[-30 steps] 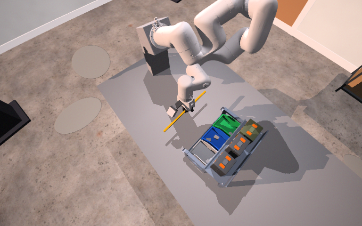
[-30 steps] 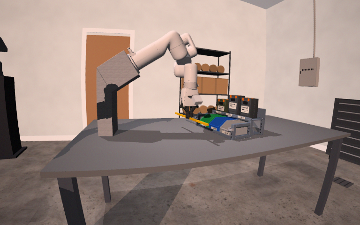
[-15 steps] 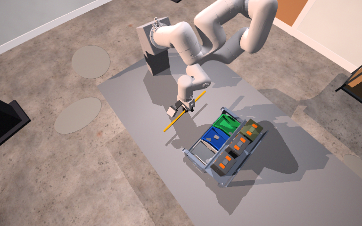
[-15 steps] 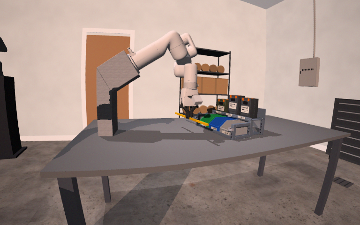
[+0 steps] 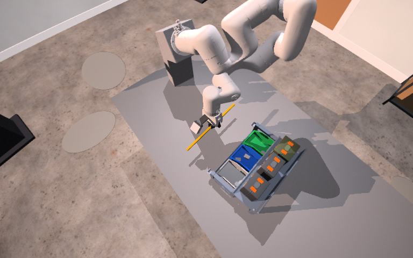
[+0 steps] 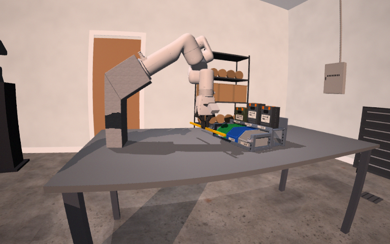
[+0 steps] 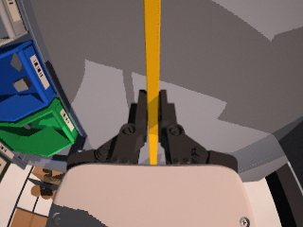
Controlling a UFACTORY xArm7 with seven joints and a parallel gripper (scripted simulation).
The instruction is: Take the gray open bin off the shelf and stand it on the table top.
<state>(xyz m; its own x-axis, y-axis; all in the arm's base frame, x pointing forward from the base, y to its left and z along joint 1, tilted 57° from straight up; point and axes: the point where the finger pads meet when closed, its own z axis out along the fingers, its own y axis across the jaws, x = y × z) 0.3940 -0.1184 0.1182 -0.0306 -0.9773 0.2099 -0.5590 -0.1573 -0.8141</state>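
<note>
The gray open bin point(image 5: 231, 173) sits in the low metal shelf point(image 5: 255, 170) on the table, at the shelf's near end, next to a blue bin point(image 5: 245, 159) and a green bin point(image 5: 258, 140). It also shows in the side view point(image 6: 257, 139). My gripper point(image 5: 213, 124) is shut on a long yellow bar point(image 5: 210, 127) and holds it level above the table, apart from the shelf's open fronts. In the wrist view the bar point(image 7: 151, 57) runs straight out between the fingers, with the blue bin point(image 7: 22, 85) and the green bin point(image 7: 41, 129) at the left.
Three dark boxes with orange clips point(image 5: 269, 169) stand on the shelf's back row. The arm's grey base block point(image 5: 178, 51) stands at the table's far end. A black storage rack point(image 6: 227, 86) stands behind the table.
</note>
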